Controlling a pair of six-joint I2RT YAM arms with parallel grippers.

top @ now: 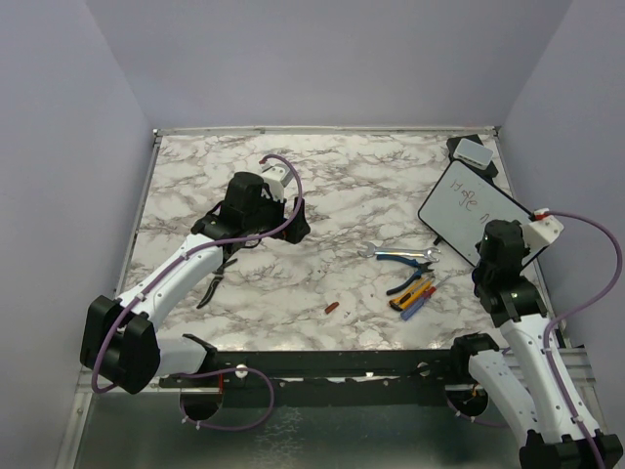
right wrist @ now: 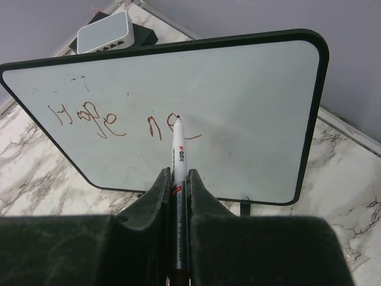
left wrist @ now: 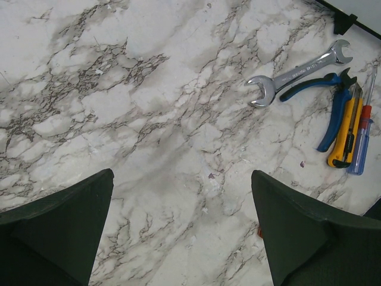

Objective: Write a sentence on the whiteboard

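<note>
A: Biggest thing first?
B: Marbled tabletop (top: 342, 186), grey-veined, carrying all the rest.

A: And the whiteboard?
B: Whiteboard (top: 472, 210) at the far right of the tabletop, black-framed, propped at a slant on a dark foot. Red handwriting across the left half.

A: Anything standing in front of it?
B: Right claw (right wrist: 177, 174), clamped tight on a marker (right wrist: 177, 149) pointing up at the board. Tip at the white surface by the top of the last red letter; cannot tell whether touching or a hair off. Claw fingers and marker together hiding the lower middle of the board in the wrist view.

A: The other one?
B: Left claw (left wrist: 181, 179), spread wide, only bare marble showing between the fingers. Left of centre, well apart from the board.

A: Behind the board?
B: Grey-white block (right wrist: 107, 33) on a black base, tucked into the far right corner.

A: Between the two arms?
B: Loose tools, lying near the board's near-left edge. Silver wrench (left wrist: 294, 74), then blue-handled pliers (left wrist: 336, 116) just beside it. Yellow knife (left wrist: 343, 140) alongside the pliers, and a red-and-blue screwdriver (left wrist: 363, 131) next to that.

A: Smallest?
B: Tiny red bit (top: 332, 308) alone on the marble, nearer the arm bases. Too small to name.
</note>
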